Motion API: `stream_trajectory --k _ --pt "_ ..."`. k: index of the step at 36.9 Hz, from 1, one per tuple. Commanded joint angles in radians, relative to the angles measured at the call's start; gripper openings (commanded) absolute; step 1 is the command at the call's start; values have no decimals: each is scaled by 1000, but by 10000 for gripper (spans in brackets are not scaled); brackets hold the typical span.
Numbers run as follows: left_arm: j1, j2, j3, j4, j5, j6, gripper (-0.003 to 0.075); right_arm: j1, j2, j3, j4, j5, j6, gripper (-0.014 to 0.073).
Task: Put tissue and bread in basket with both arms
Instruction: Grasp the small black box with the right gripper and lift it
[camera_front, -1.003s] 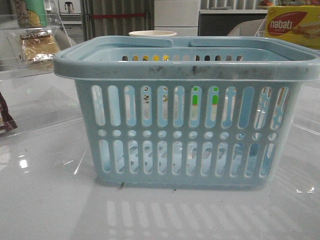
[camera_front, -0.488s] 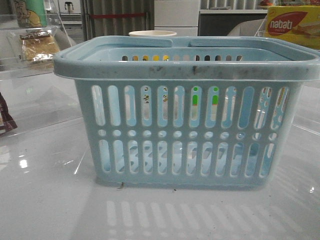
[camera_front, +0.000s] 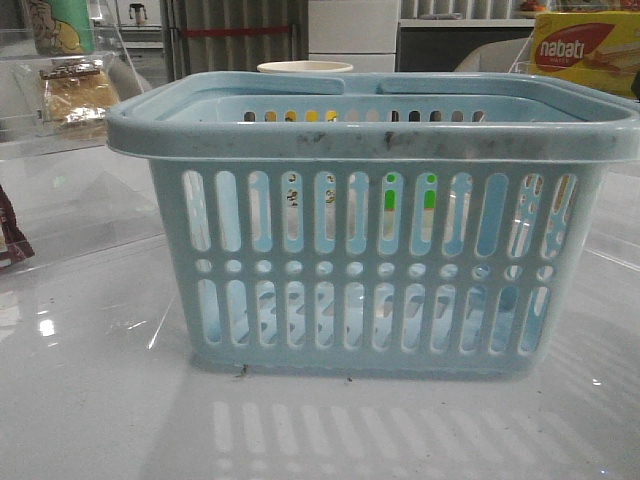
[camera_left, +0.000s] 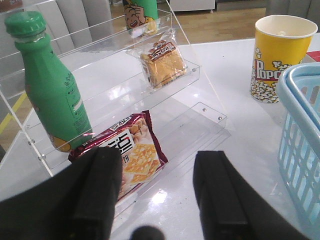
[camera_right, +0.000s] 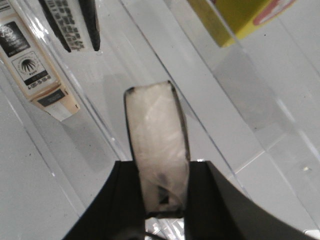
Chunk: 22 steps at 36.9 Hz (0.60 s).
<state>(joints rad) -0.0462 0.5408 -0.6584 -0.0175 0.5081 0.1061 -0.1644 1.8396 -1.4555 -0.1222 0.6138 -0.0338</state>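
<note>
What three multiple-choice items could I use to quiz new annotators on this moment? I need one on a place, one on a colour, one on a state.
1. Where does the bread lie?
A. In the basket
B. On a clear shelf step, above the dark brown packet
C. Inside the popcorn cup

2. What colour is the popcorn cup?
A. Yellow
B. Green
C. Pale blue

3. What is the right gripper doing?
A. Open with nothing between its fingers
B. Shut on the yellow-and-red box
C. Shut on the tissue

Answers:
1 B: the left wrist view shows it on the acrylic shelf, a step above the dark brown packet, away from the basket.
2 A: its wall is yellow with a white rim.
3 C: the right wrist view shows the white tissue clamped between both fingers.
</note>
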Motion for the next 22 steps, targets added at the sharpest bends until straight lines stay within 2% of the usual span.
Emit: stream_trajectory --k 1,14,22 --pt "1 10 -31 -9 -75 -4 403 -6 -56 -46 -20 -26 2 197" --pt "1 10 -31 -9 -76 -4 403 -1 -115 -179 -11 193 2 195" --pt "1 10 -31 -9 -78 -4 403 32 -177 -287 82 339 1 195"
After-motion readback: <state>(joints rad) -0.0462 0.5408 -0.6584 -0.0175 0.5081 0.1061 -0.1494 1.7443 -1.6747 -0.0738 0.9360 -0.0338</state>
